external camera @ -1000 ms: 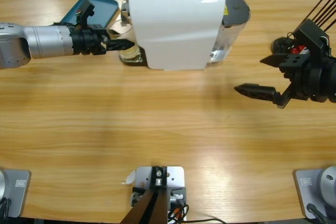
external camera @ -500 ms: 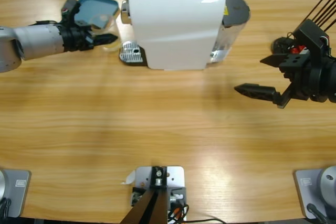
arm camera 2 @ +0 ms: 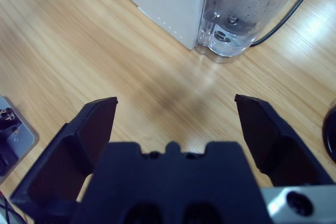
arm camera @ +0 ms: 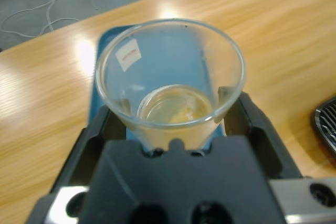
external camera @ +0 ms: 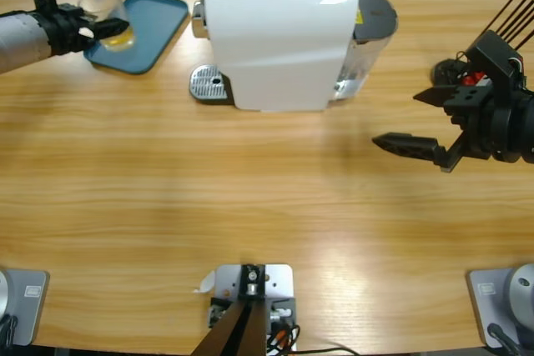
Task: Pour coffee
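My left gripper [external camera: 104, 29] is shut on a small clear tumbler [arm camera: 170, 80] and holds it over the blue tray [external camera: 158, 27] at the table's far left. A shallow layer of pale amber coffee [arm camera: 176, 109] lies in the tumbler's bottom. The cup [external camera: 113, 27] stands upright between the black jaws. The white coffee machine [external camera: 279, 39] sits at the back middle with its metal drip grate [external camera: 209, 83] bare. My right gripper [external camera: 421, 118] hovers open at the right, with nothing between its jaws, facing the machine's water tank [arm camera 2: 252, 11].
A clear water tank [external camera: 371, 35] is fixed to the machine's right side, with a black cable [arm camera 2: 286, 17] running from it. Bare wood stretches across the table's front half.
The left arm has drawn the tumbler away from the drip grate and carried it left, over the blue tray. The right arm has not moved.
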